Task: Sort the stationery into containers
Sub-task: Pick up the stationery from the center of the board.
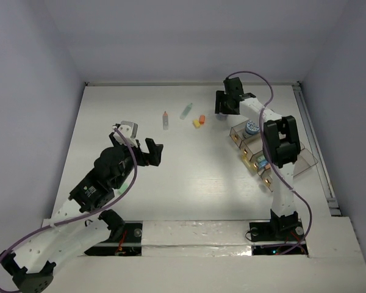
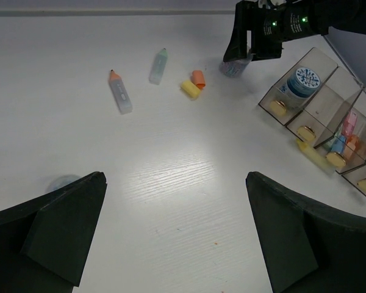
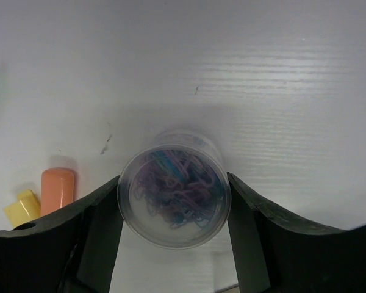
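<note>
On far side of table (image 1: 189, 177), from above: found right tool (image 1: 222, 108) at clear tub (image 1: 221, 118), near organiser tray (image 1: 306, 162).
Left wrist: noted left tool (image 2: 177, 207) wide apart, empty, pens (image 2: 120, 93) and erasers (image 2: 191, 89) ahead. Right wrist: saw fingers (image 3: 91, 232) clamped on tub's sides.

No word, brand or number is legible anywhere in this scene. The round tub (image 2: 305, 79) standing in the end compartment of the organiser tray (image 2: 322, 105) has a blue-and-white printed lid, its pattern too small to read as lettering. Just beyond the tray, the clear tub (image 3: 174, 195) of paper clips shows no readable label. Further from the tray, the barrels of the orange-capped pen (image 2: 119, 91) and green pen (image 2: 158, 66) are too blurred to read.
</note>
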`<control>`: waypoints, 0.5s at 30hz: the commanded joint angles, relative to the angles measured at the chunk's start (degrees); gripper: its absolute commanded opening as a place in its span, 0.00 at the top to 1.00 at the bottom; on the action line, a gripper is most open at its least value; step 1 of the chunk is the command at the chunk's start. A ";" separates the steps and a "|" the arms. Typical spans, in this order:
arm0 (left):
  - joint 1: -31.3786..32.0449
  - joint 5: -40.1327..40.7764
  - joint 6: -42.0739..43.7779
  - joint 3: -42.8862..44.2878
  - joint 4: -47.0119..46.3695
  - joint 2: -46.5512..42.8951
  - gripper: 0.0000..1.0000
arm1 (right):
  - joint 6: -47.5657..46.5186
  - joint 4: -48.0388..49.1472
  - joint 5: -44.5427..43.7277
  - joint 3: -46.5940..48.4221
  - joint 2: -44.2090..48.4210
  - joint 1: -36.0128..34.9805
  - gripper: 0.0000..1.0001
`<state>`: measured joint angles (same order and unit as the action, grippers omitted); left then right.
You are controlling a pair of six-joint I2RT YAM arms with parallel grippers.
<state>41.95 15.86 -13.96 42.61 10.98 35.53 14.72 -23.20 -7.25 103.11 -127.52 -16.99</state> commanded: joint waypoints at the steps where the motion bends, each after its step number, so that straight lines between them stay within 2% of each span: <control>1: -0.73 -2.23 1.03 -0.51 -2.63 -0.90 0.01 | -1.44 2.01 -3.12 3.15 3.39 -1.19 0.56; 4: -2.05 -3.55 1.03 -0.60 -2.90 -1.34 0.01 | -1.89 7.89 -6.55 -1.23 9.99 -1.81 0.57; 5: -2.05 -4.07 1.04 -0.51 -2.98 -1.51 0.01 | -2.24 10.26 -9.34 -2.46 14.71 -1.81 0.58; 9: -3.37 -6.97 0.95 -0.25 -3.07 -2.74 0.01 | -4.00 10.73 -15.68 -7.04 23.61 0.28 0.60; 12: -5.65 -9.17 0.69 -0.33 -3.25 -5.45 0.01 | -0.58 8.53 -16.31 -13.96 28.54 4.32 0.60; 15: -6.27 -10.67 0.42 -0.77 -3.95 -9.06 0.01 | 3.99 9.66 -15.35 -26.61 37.85 7.58 0.60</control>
<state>36.38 7.99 -13.69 42.28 10.87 29.89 14.48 -14.41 -19.27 84.95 -94.87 -13.52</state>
